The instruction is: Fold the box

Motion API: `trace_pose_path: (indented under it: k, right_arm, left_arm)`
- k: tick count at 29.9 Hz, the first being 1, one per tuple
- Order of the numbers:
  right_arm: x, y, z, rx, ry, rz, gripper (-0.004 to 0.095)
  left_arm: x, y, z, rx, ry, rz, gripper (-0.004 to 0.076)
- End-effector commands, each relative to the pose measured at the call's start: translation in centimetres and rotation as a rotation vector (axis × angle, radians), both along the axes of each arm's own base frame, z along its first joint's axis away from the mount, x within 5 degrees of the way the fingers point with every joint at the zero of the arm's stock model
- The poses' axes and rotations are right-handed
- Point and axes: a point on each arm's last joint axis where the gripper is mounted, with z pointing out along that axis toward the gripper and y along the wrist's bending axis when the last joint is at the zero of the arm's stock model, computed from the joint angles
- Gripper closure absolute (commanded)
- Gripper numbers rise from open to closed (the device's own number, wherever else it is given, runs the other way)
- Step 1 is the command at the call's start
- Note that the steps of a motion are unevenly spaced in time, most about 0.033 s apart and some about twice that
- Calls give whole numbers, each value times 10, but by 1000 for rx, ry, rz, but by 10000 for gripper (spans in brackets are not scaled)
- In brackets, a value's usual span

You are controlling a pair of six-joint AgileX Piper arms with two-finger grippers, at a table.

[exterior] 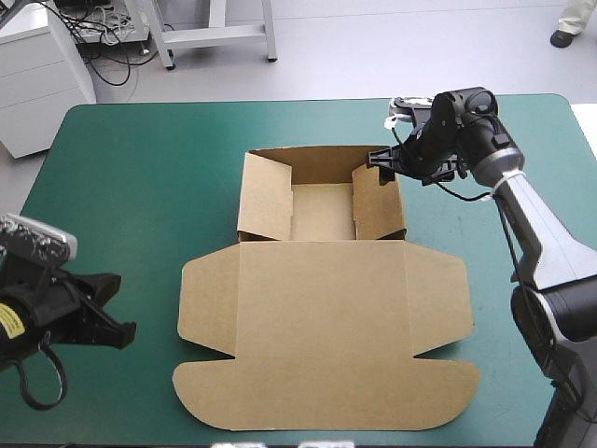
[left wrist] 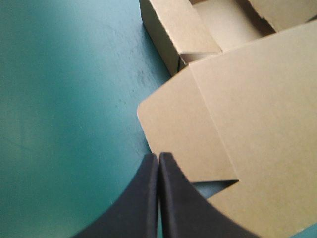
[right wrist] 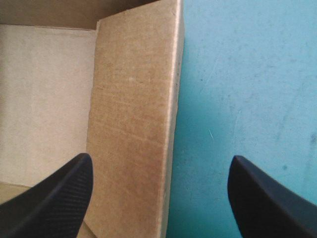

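Note:
The brown box (exterior: 322, 327) lies in the middle of the table as an open tray (exterior: 322, 210) with its lid spread flat toward the near edge. My right gripper (exterior: 384, 166) hovers open over the tray's right wall (right wrist: 133, 114), near its far corner. One finger is over the tray floor (right wrist: 44, 99), the other outside over the cover. My left gripper (exterior: 117, 308) is shut and holds nothing, high over the near left of the table. Its tip (left wrist: 158, 156) points at the lid's left side flap (left wrist: 183, 134), just short of it.
Teal-green cover (exterior: 140, 187) lies bare to the left of the box, with a narrower strip (right wrist: 247, 74) to the right of the tray. The lid's front flap (exterior: 326, 397) reaches close to the table's near edge.

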Motion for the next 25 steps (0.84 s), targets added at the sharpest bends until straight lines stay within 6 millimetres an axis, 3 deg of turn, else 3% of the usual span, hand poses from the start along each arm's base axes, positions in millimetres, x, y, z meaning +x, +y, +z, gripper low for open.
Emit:
trace_pose_path:
  k: [1, 8, 12, 19, 25]
  right_arm:
    - [3, -2, 11, 13, -65, 10, 209]
    - [16, 3, -19, -3, 10, 21, 209]
    - [18, 4, -24, -7, 24, 22, 209]
    - [20, 11, -37, -11, 77, 37, 210]
    - [20, 18, -47, -26, 115, 54, 225]
  left_arm:
    - [-10, 3, -15, -27, -49, -7, 756]
    - [-24, 9, -57, -18, -52, 2, 756]
    - [-28, 11, -71, -13, -45, 4, 756]
    - [-25, 13, -87, 31, -20, 14, 756]
    - [-25, 13, -85, 22, -45, 15, 756]
